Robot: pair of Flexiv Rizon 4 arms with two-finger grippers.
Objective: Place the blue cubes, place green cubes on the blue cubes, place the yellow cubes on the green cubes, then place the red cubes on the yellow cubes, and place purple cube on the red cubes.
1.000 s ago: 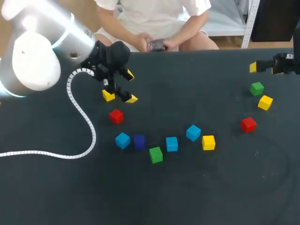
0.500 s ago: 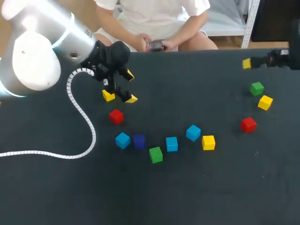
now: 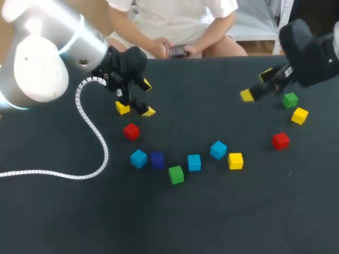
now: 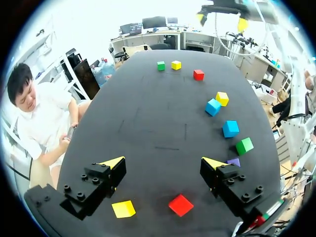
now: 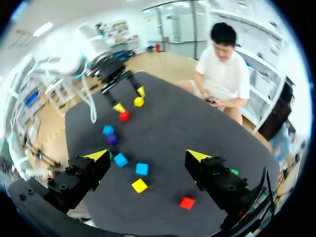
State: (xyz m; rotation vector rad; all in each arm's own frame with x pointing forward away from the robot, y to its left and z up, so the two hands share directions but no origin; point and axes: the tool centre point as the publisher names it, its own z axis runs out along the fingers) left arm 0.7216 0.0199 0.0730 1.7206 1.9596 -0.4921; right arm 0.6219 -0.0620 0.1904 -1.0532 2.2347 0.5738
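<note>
**Nothing stacked yet, both pincers empty**

The three blue cubes lie in a loose row in the lower middle of the head view: the left blue cube (image 3: 138, 158), the middle blue cube (image 3: 194, 162) and the right blue cube (image 3: 218, 150). They are apart from each other and nothing stands on them, so I judge the task is at its very beginning. The purple cube (image 3: 157, 159) sits just beside the left blue cube, perhaps touching it. One green cube (image 3: 176, 174) lies close to the middle blue cube, and a yellow cube (image 3: 235, 161) is near the right one.

The left gripper (image 3: 147, 98) hangs in the upper left, with fingers spread wide and holding nothing. A second yellow cube (image 3: 122, 108) is just beside it, and a red cube (image 3: 131, 131) is a little lower. The right gripper (image 3: 257, 84) is in the upper right, also wide open and empty. Near it are the other green cube (image 3: 290, 100), the third yellow cube (image 3: 299, 115) and the second red cube (image 3: 280, 140).

The risk, I think, is crowding. A finger coming down for the left blue cube can push the purple cube away, and the middle blue cube has the same problem with its green neighbour. The white cable (image 3: 100, 143) of the left arm loops across the left of the view. It may catch cubes if this arm reaches far toward the row.
</note>
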